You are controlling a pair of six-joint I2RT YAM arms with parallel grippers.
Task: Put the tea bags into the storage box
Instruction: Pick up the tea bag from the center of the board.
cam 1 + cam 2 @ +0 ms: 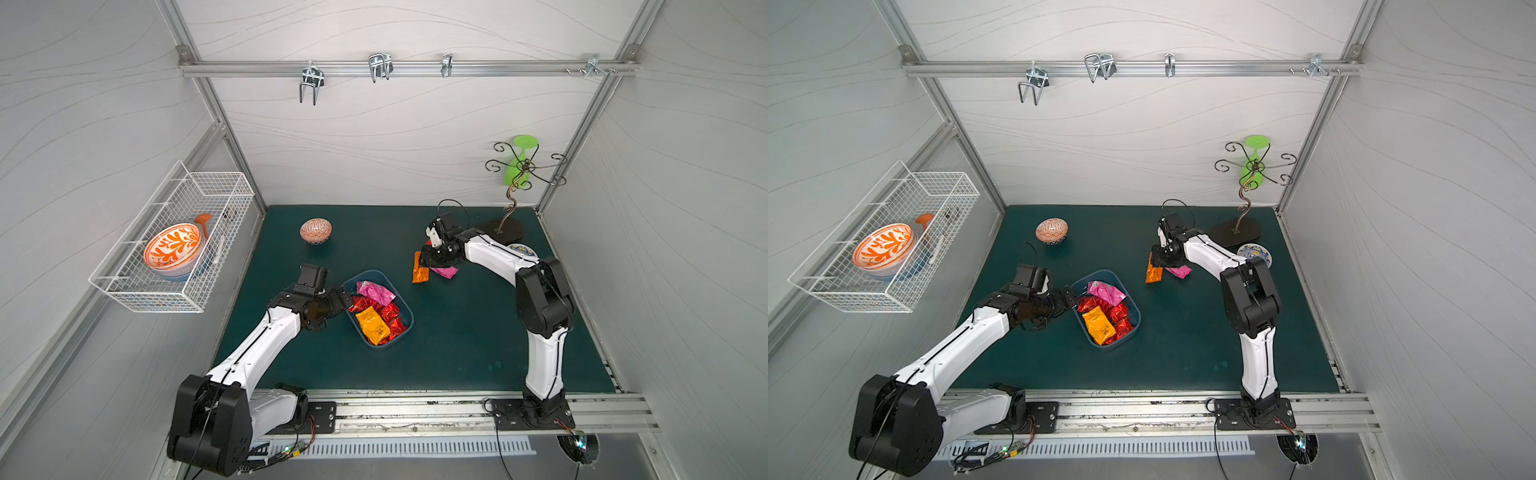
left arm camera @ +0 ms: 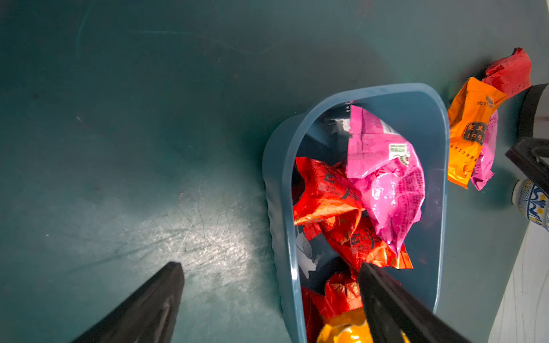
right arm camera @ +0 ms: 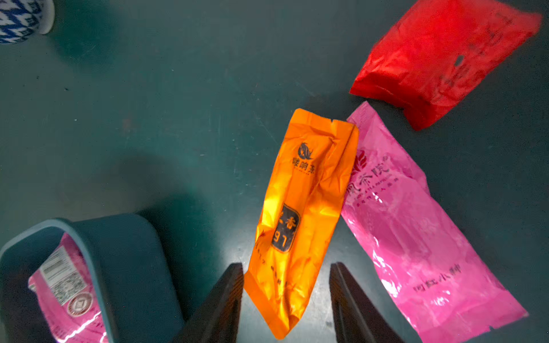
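Progress: storage box (image 2: 276,184) part-filled | three tea bags (image 3: 416,237) left toward mat's (image 1: 457,353) far edge | right gripper (image 3: 286,264) half-wide astride orange bag (image 3: 303,190) | left gripper (image 2: 269,264) wide, empty

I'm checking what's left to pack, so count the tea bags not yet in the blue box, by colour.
Orange tea bag: 1
Pink tea bag: 1
Red tea bag: 1
Total: 3

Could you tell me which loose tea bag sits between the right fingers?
The orange bag; the pink bag lies beside it outside the right fingers, the red bag farther off.
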